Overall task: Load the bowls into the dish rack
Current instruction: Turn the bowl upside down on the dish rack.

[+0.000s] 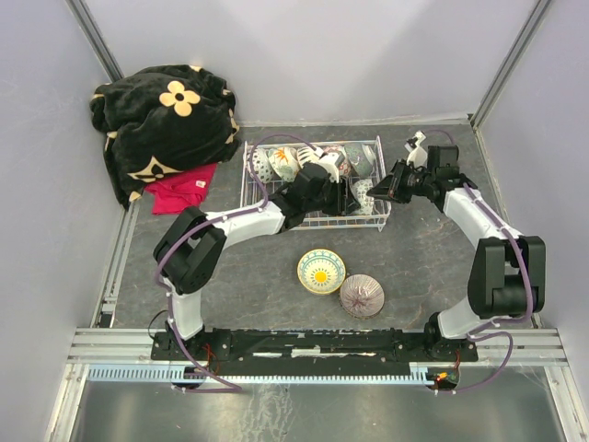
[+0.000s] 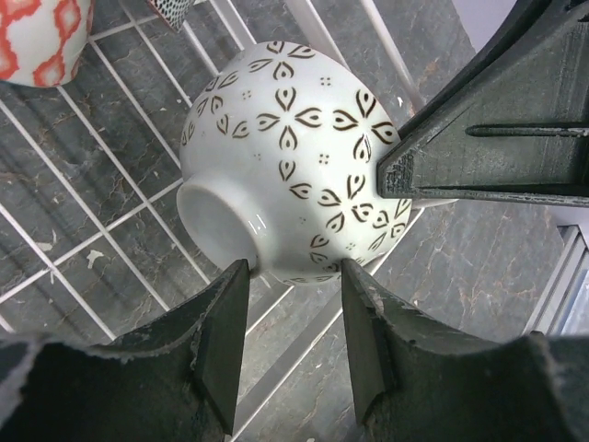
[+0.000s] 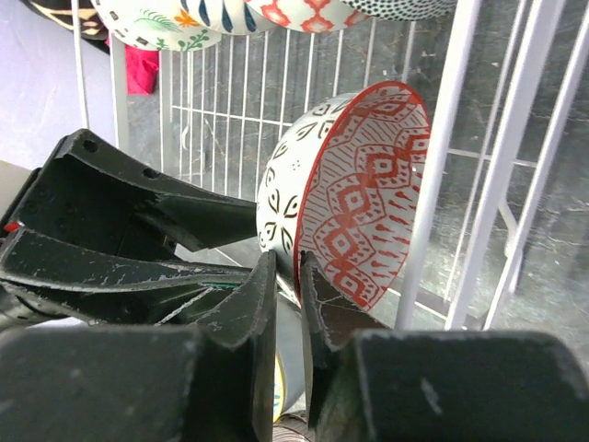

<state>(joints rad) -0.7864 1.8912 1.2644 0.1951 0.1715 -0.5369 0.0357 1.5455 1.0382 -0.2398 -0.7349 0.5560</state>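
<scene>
Bowls (image 1: 304,162) stand in a row along the dish rack's (image 1: 247,175) far side. Near its right wall, the half-open left gripper (image 2: 293,276) straddles a leaf-patterned bowl's (image 2: 294,147) foot; the right gripper's (image 3: 287,276) narrow jaws pinch its red-patterned rim. Two bowls (image 1: 321,271) sit outside, just before the rack.

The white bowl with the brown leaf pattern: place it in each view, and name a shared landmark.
Top external: between the two grippers at the dish rack's right end.
Left wrist: centre, white leaf-pattern bowl on its side.
Right wrist: centre, its rim at the right gripper.
Landmark: the rack's white wires.
</scene>
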